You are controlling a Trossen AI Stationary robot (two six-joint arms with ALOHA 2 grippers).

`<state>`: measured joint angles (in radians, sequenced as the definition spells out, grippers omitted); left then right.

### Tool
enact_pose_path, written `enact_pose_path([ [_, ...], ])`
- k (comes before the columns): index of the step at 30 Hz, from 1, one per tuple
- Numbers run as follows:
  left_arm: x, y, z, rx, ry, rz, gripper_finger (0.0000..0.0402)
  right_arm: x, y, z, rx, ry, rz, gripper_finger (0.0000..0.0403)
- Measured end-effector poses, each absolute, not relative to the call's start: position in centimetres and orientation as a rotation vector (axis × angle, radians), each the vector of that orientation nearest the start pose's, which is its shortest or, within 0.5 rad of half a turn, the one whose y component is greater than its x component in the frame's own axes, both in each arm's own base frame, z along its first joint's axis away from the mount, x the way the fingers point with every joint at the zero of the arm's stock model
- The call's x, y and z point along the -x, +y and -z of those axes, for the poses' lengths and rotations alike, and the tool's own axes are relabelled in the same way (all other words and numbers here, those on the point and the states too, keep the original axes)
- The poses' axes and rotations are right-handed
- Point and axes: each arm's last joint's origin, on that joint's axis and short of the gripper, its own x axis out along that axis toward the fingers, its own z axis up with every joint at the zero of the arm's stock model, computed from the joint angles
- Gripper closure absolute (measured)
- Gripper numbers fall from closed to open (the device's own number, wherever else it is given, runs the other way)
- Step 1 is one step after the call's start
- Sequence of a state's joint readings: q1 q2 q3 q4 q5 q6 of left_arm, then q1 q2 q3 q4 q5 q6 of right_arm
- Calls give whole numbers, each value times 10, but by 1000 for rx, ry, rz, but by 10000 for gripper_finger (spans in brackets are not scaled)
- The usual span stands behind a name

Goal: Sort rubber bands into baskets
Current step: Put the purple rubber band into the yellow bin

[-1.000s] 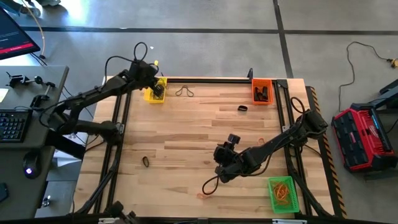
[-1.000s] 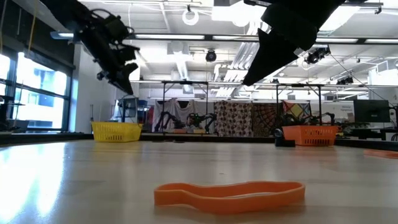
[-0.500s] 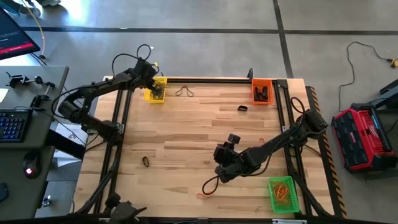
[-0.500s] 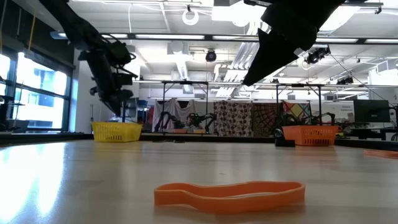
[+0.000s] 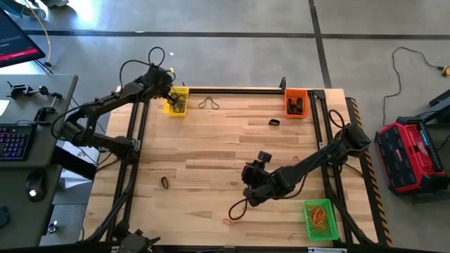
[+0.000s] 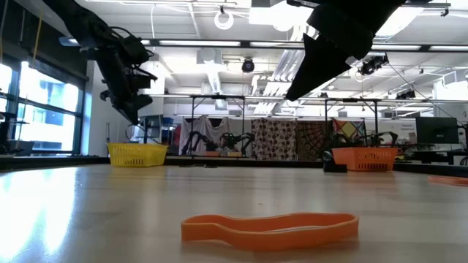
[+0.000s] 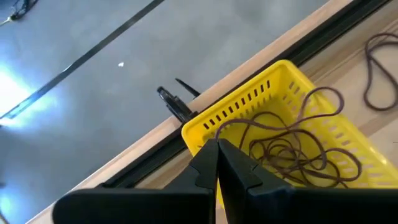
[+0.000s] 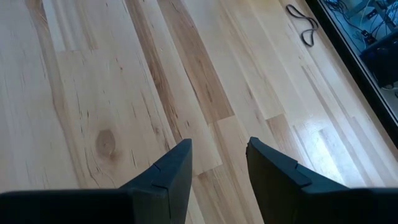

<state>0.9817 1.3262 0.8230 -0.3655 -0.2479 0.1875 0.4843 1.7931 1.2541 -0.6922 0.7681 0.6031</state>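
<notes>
The left gripper (image 7: 217, 163) was pressed shut on a thin band above the yellow basket (image 7: 277, 134); its olive-tan bands (image 7: 292, 149) could be snagged. The right gripper (image 8: 219, 163) was held part open, empty.

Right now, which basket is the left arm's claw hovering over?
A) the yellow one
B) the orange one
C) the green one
A: the shut left gripper hangs above the yellow basket, which holds olive-tan rubber bands.

Wooden table (image 5: 211, 154) centre frame. Yellow basket (image 5: 176, 102) upper left, left gripper (image 5: 169, 90) at its edge. Orange basket (image 5: 296, 102) upper right, green basket (image 5: 318, 218) lower right. Right gripper (image 5: 251, 191) mid-table. Red and black case (image 5: 409, 155) far right.
</notes>
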Motion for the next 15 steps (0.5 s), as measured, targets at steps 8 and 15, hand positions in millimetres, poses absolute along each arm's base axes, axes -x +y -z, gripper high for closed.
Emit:
enact_pose_path([
  [8,-141,219,-221,181,955,-1034,401,-318,145,-203,174,862,521,261],
  [15,-143,222,-224,166,915,-1037,401,-317,144,-203,179,868,522,261],
])
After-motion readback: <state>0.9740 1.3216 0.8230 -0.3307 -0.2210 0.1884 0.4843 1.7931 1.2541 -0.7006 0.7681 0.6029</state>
